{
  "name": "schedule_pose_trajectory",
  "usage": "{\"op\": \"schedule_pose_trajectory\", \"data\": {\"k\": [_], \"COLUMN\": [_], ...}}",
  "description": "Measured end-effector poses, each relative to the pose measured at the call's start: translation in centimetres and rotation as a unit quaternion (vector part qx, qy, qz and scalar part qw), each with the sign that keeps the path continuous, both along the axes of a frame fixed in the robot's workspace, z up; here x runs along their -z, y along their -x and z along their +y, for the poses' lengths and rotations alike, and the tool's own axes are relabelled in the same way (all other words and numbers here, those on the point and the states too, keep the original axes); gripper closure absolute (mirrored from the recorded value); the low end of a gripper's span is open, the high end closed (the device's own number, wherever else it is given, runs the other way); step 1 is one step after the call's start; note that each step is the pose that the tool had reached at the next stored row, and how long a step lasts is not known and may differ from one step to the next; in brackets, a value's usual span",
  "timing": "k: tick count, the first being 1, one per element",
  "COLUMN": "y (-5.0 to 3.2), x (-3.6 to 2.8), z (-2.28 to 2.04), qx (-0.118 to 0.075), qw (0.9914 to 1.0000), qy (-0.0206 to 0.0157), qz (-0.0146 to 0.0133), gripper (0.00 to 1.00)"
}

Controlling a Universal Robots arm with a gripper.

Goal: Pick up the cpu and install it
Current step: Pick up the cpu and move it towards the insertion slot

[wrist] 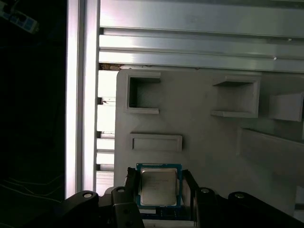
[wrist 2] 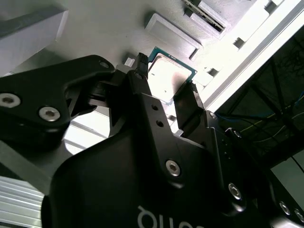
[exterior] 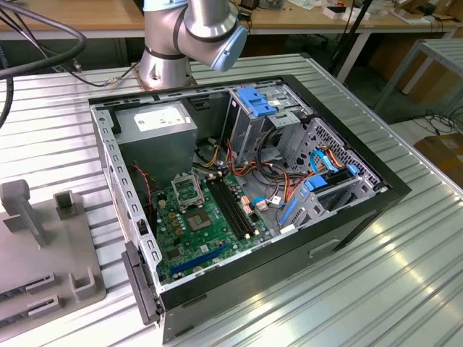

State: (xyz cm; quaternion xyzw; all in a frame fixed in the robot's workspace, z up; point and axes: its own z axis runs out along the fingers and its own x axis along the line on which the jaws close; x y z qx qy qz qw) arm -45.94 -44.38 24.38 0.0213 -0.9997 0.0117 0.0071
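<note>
In the first wrist view, the cpu squarely between the two black fingers of the gripper, silvery top facing the camera, green rim showing along its edges. Same in the second wrist view: cpu framed by the gripper, one fingertip at one edge, the other at the opposite edge. Narrowed to the chip's width, pressed against two opposite sides, gripping it. Cannot tell whether lifted clear of the grey tray behind it or resting on it. Close to the tray's edge, just beside a low rectangular raised frame, with the ribbed aluminium table beyond. In the exterior view, the open computer case on the table, green circuit board on its floor, metal-framed socket on the board, grey tray beside the case at the exterior view's left, arm's base joint behind the case.
</note>
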Motion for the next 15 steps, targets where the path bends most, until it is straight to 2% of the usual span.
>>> {"op": "schedule_pose_trajectory", "data": {"k": [4, 15], "y": [0.0, 0.0], "x": [-0.09, -1.18], "z": [0.0, 0.0], "qx": [0.0, 0.0], "qw": [1.0, 1.0], "qy": [0.0001, 0.0], "qz": [0.0002, 0.0], "gripper": [0.53, 0.53]}}
